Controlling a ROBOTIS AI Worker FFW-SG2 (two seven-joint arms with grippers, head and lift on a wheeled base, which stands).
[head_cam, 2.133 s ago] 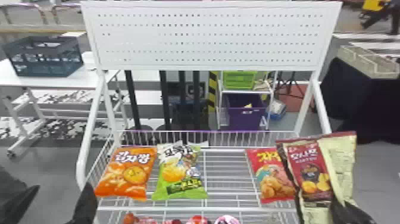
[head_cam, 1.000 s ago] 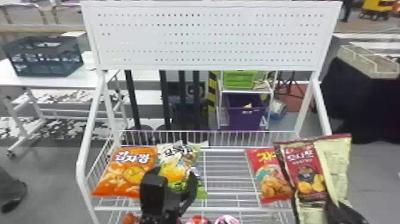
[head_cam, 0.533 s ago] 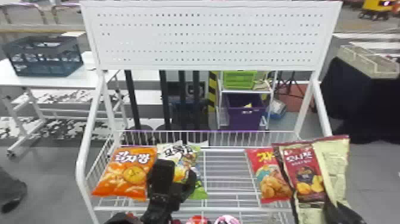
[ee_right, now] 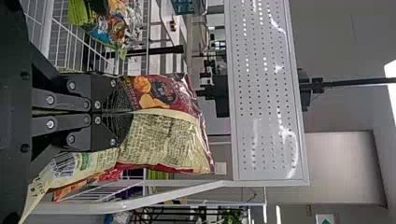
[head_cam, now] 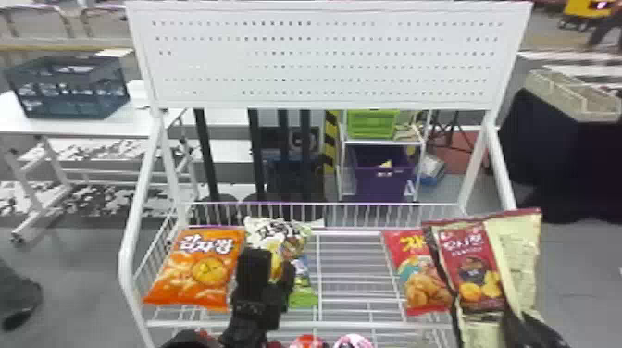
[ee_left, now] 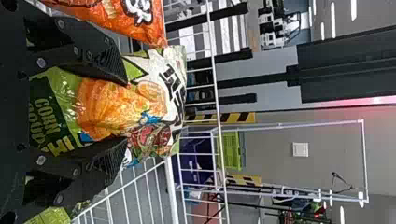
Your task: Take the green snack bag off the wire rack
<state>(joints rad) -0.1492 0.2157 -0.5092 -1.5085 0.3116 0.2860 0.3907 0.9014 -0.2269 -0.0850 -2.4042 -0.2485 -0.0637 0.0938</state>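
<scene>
Green and white, the snack bag [head_cam: 301, 297] lies on the wire rack [head_cam: 370, 325], between six and seven o'clock in the head view, print facing up. My left gripper [ee_left: 126, 110] is right over it, its two fingers parted, with the crinkled middle of the bag between them. I cannot tell whether they press on it, so I don't count it as gripped.

At about four o'clock, my right gripper [ee_right: 131, 112] is closed tight on a dark red and cream bag [head_cam: 472, 270], held upright. A red bag [head_cam: 419, 273] lies just beside that one, partly hidden by it. Toward eight o'clock, an orange bag [head_cam: 194, 270] lies next to the green one.

As for progress, I judge the reach to be all but done, while the removal itself has yet to happen. Left for me: squeeze the fingers together, lift the bag and bring it clear of the rack.
</scene>
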